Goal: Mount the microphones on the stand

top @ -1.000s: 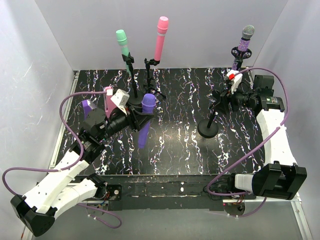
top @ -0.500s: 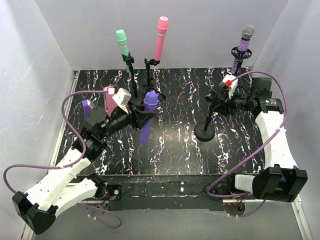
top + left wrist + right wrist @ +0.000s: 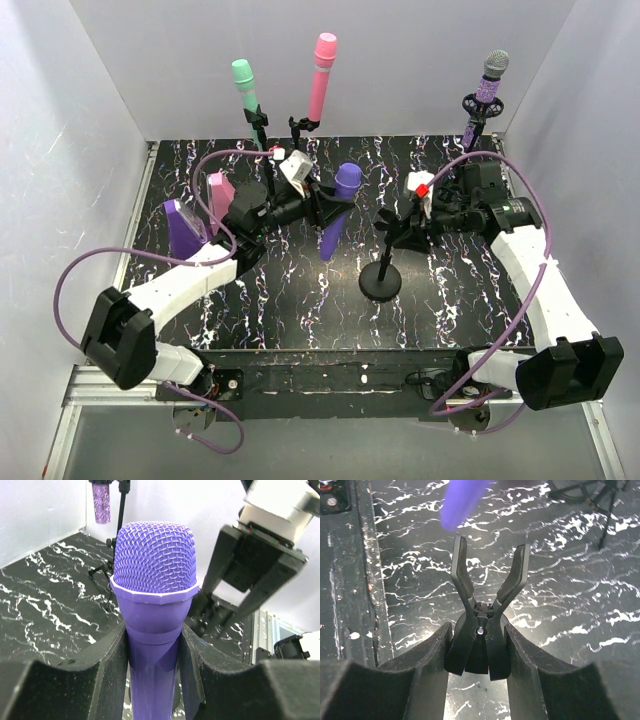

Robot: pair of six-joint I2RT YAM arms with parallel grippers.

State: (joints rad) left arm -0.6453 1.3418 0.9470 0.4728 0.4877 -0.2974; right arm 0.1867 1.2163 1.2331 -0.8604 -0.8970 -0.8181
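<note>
Black white-veined marble-look desk (image 3: 290, 300): slim black round-base metal stand (image 3: 381, 285) mid-desk, right pincer (image 3: 477, 650) pinching its black plastic spring clip (image 3: 480, 611) by the tails so the prongs gape. Left pincer (image 3: 152, 645) clamps plain purple plastic microphone (image 3: 154, 580) by the handle, tilted, tail near the open prongs, not yet seated: lined up for insertion, I reckon
</note>
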